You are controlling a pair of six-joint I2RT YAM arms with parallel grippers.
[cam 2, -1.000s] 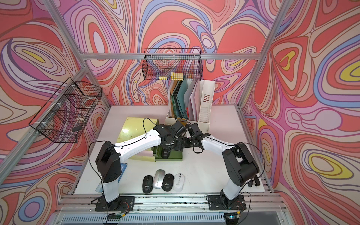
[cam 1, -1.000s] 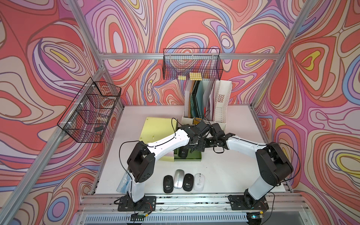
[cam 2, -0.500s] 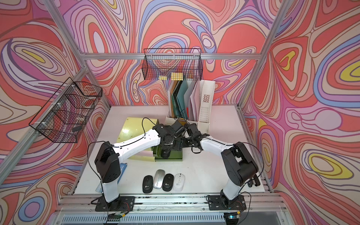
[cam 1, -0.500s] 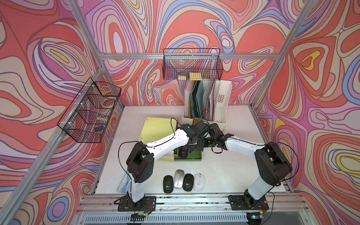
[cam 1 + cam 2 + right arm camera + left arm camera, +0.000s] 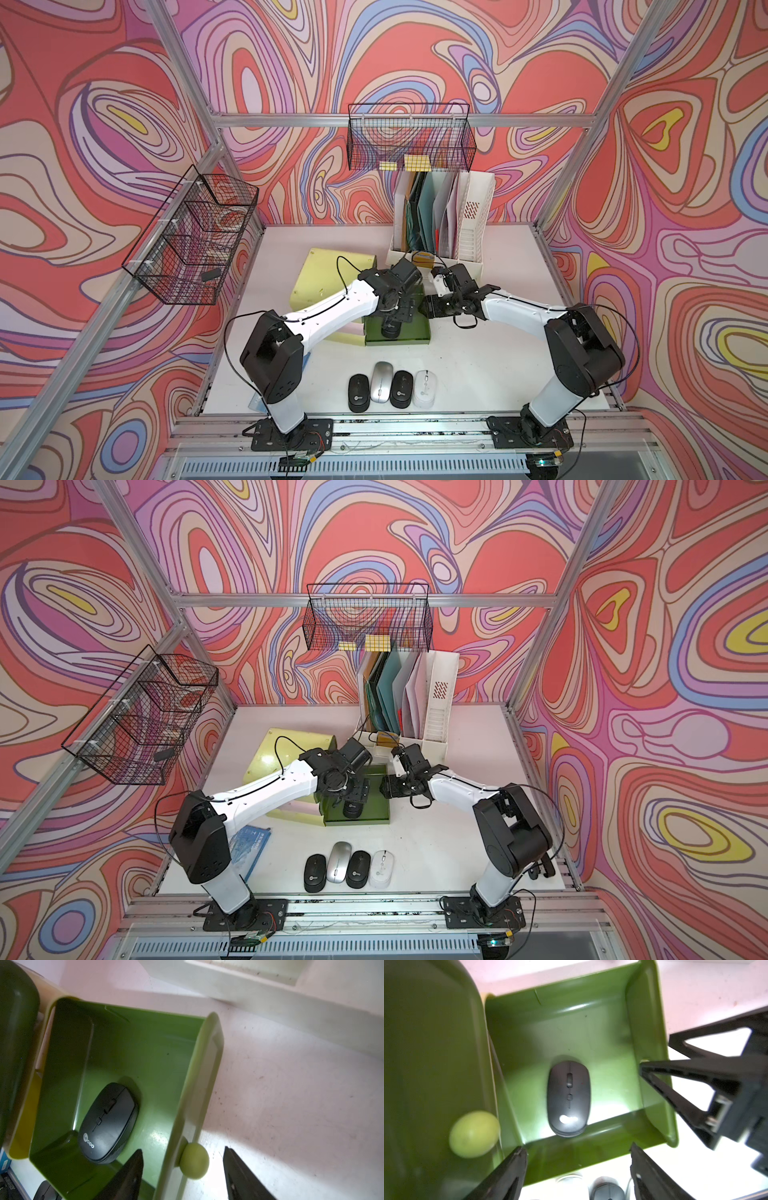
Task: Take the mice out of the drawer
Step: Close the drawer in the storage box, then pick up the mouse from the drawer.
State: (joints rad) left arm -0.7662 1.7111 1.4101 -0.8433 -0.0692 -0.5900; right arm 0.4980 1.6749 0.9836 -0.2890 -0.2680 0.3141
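Observation:
The green drawer point(image 5: 399, 343) stands pulled out of a pale yellow cabinet point(image 5: 328, 274). One black mouse point(image 5: 390, 331) point(image 5: 568, 1098) point(image 5: 108, 1122) lies on its floor near one end wall. My left gripper point(image 5: 394, 318) point(image 5: 577, 1147) hangs open right above it, touching nothing. My right gripper point(image 5: 428, 308) point(image 5: 183, 1150) is open at the drawer's right side, one finger inside and one outside, astride the wall with the round green knob point(image 5: 194, 1160). Near the table's front edge lie a black mouse point(image 5: 358, 386), a silver one point(image 5: 382, 381), another black one point(image 5: 402, 388) and a white one point(image 5: 425, 388).
A white file organiser point(image 5: 444, 224) with folders stands just behind both grippers. One wire basket point(image 5: 411, 141) hangs on the back wall and another point(image 5: 195, 237) on the left frame. A blue packet point(image 5: 249, 845) lies by the left arm's base.
My left gripper's jaws have spread a little wider above the mouse in the drawer. My left arm has moved a few centimetres to the left; my right arm has barely shifted.

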